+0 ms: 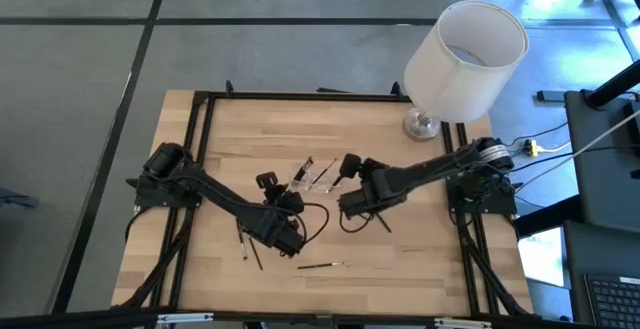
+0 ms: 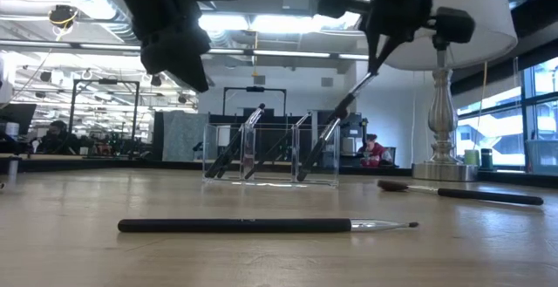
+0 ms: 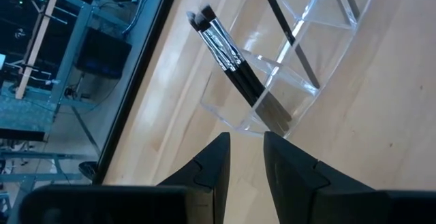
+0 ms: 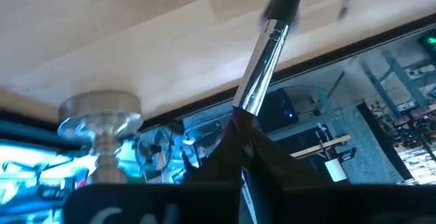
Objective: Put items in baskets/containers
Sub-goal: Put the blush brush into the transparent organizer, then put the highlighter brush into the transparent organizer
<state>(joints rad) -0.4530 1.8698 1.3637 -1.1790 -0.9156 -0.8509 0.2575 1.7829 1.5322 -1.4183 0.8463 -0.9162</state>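
Observation:
The clear compartment tray stands mid-table with several dark brushes leaning in it. My right gripper hovers over the tray's right end, shut on a silver-ferruled brush that slants down into the right compartment. My left gripper is open and empty, just left of the tray. More brushes lie flat on the wood: one near the front edge, one on the right, and others by the left arm. My right gripper pinches the brush between its two fingers at its upper end, just past the silver ferrule. The fingers come from above and the right, lying roughly along the brush. It hangs tilted, with its dark handle end down inside the tray's right compartment.
A big white-shaded lamp stands at the table's far right corner, its metal base behind the tray. A black frame edges the table. Bare wood lies along the far side and near left.

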